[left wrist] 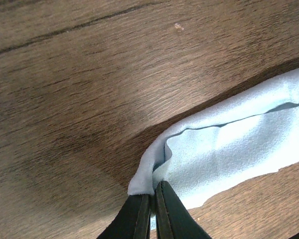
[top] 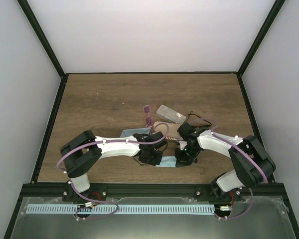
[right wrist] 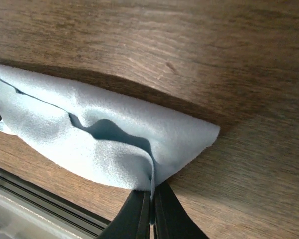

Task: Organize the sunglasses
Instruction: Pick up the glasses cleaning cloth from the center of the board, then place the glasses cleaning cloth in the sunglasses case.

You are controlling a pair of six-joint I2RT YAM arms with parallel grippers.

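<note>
The left jaws are closed tight on one corner of the light blue cloth [left wrist: 229, 149], and the right jaws are clamped on its other end. It lies on the surface between them, probably for folding. The purple-tinted sunglasses [top: 146, 107] lie farther back on the surface [top: 99, 104], apart from both jaws. The black wire sunglasses [top: 195, 118] rest a little beyond the right jaws.

My top camera looks steeply down on the whole bench [top: 104, 99] from behind; both wrist cameras sit close, facing it, sharing the blue cloth [left wrist: 229, 149]
</note>
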